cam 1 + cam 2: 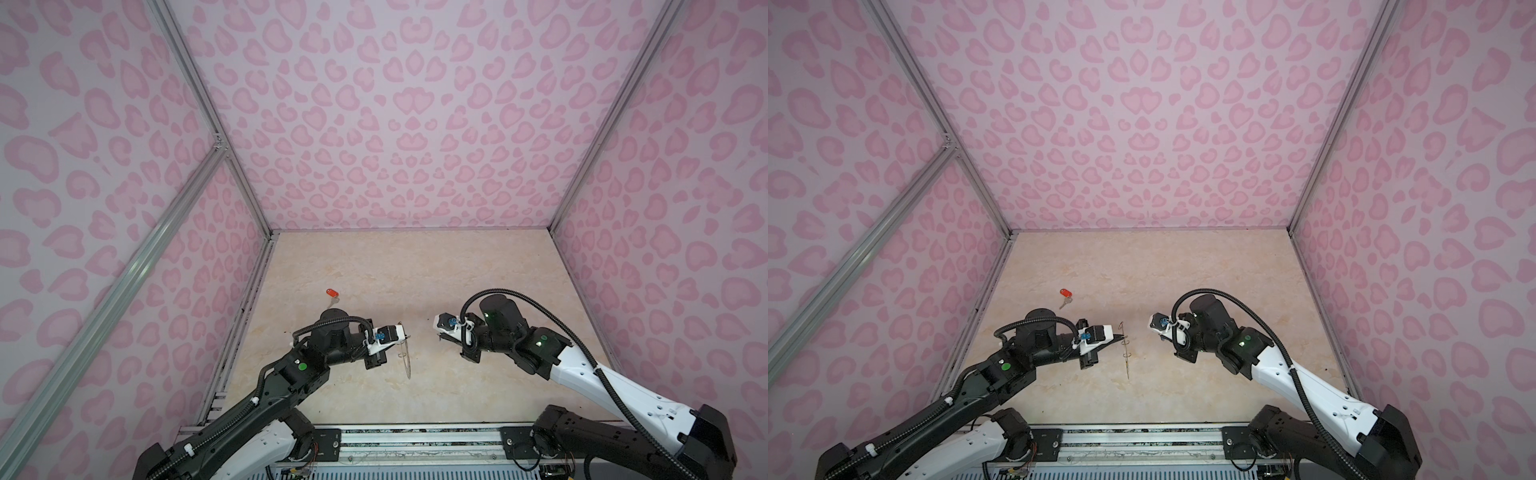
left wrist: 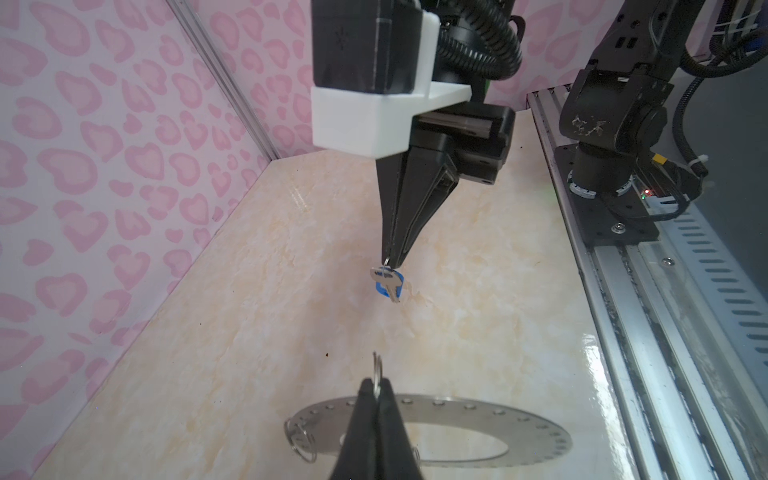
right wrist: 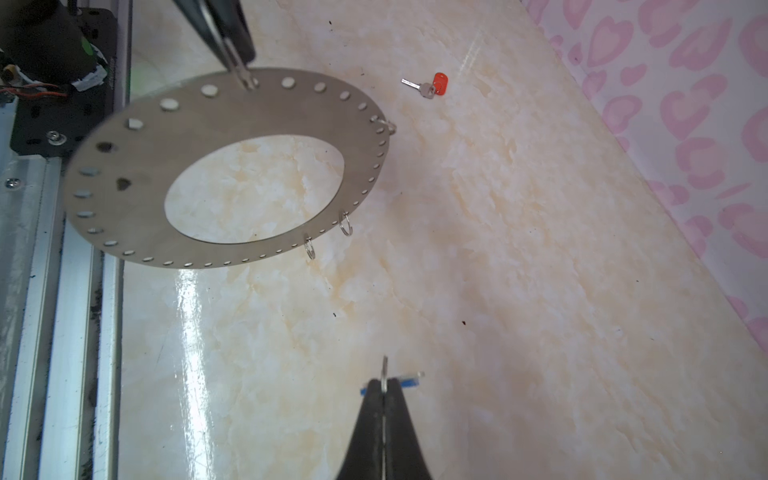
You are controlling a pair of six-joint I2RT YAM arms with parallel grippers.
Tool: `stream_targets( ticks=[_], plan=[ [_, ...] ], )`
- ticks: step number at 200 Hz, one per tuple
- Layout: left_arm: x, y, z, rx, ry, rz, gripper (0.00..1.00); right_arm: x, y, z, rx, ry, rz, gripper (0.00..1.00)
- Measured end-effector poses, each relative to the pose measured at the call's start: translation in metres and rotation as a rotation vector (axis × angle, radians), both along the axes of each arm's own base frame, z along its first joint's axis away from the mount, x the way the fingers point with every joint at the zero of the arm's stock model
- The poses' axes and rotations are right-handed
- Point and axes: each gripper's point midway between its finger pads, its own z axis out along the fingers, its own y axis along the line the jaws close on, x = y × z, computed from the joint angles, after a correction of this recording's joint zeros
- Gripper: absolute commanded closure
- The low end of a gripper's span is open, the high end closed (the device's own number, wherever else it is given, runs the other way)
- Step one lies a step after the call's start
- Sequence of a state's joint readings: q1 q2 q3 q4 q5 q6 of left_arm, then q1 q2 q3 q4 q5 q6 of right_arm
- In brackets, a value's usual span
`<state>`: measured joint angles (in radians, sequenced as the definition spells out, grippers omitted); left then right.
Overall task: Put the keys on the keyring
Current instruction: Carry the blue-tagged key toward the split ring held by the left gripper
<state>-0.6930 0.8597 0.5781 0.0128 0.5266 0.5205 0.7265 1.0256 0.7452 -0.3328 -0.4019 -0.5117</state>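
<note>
Our left gripper (image 2: 376, 386) is clamped on a wire loop (image 2: 377, 368) of the keyring (image 3: 124, 216), which hangs upright, and our right gripper (image 3: 384, 388) pinches the blue-tagged key (image 2: 386, 282), apart from it; the red-tagged key (image 3: 432, 85) lies far off on the table (image 3: 498, 291). The ring may swing on that thin loop, so we could miss.

Bright even light, glare on tabletop (image 3: 540, 291), dark warped corners

pink heart-print walls (image 1: 415, 124), marble tabletop (image 1: 415, 270)
</note>
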Motion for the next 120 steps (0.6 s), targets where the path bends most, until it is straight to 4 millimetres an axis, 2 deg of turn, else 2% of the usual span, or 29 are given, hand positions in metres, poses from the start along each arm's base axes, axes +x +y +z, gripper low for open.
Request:
stream_targets(
  ticks=[61,120],
  plan=[
    [-0.001,-0.013,0.003,0.005,0.045,-0.069,0.97,-0.025,0.018,0.017,0.072,-0.129,0.097,1.0],
    [-0.003,-0.023,0.001,0.015,0.11,-0.127,0.97,-0.021,0.02,0.031,0.094,-0.239,0.099,1.0]
  ],
)
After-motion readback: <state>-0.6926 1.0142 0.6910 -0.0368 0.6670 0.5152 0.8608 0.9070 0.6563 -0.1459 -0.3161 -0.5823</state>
